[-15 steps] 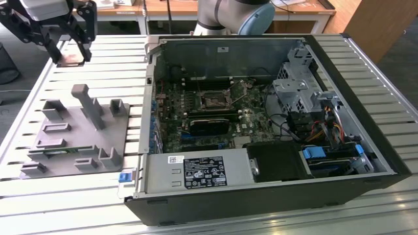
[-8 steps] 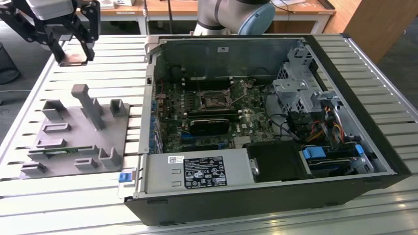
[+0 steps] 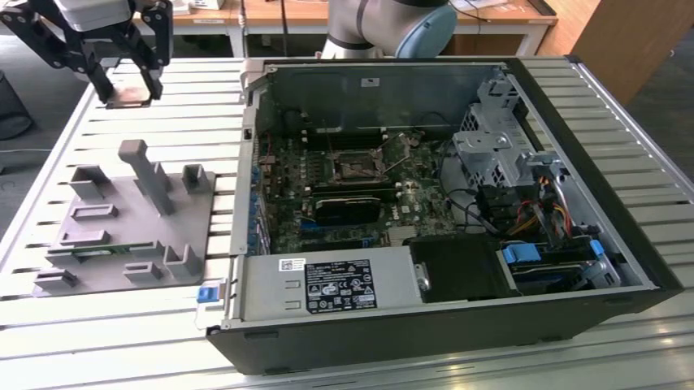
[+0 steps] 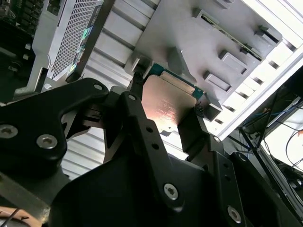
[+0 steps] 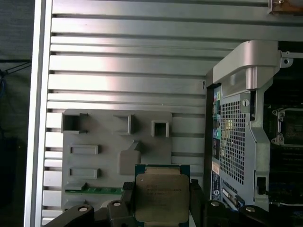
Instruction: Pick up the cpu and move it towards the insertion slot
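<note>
Already lifted, the cpu (image 3: 132,97) hangs clamped in the pincer (image 3: 128,99) at about ten o'clock in the exterior view, above the slatted tabletop (image 3: 130,317) and beyond the grey tray (image 3: 125,223), well apart from the insertion slot (image 3: 357,168) on the open computer case's (image 3: 434,325) motherboard. In both wrist views the fingers (image 5: 196,198) press opposite edges of the chip, its metal plate showing. The carry is in hand, I judge; reaching the socket calls for travel toward three o'clock, clearing the case wall.

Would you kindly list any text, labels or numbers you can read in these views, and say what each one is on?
None reads legibly.
Power supply label: dense print and symbols, too small.
White sticker on the case edge: too small.
The cpu, held in the gripper: faint engraving, blurred.
</note>
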Controlling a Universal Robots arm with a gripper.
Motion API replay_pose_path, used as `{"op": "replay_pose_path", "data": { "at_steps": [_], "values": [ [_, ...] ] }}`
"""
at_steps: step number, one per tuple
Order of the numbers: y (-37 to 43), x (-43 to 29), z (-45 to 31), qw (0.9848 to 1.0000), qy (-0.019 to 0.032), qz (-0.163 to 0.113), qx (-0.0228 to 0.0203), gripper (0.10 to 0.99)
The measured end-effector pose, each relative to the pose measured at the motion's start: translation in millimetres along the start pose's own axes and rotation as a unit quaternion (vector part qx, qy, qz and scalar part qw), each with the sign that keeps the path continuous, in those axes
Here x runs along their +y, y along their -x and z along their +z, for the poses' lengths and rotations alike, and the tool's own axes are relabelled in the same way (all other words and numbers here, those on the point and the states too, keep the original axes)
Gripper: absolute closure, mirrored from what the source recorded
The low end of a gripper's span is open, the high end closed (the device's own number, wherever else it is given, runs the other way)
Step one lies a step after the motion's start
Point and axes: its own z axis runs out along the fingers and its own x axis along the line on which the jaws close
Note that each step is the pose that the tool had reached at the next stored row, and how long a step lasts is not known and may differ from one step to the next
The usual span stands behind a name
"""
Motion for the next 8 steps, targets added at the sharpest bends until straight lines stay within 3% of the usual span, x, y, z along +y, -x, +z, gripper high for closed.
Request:
{"op": "replay_pose_path", "data": {
  "at_steps": [8],
  "values": [
    [6.7,3.9,0.2,1.0000,0.0000,0.000,0.0000,0.541]
  ]
}}
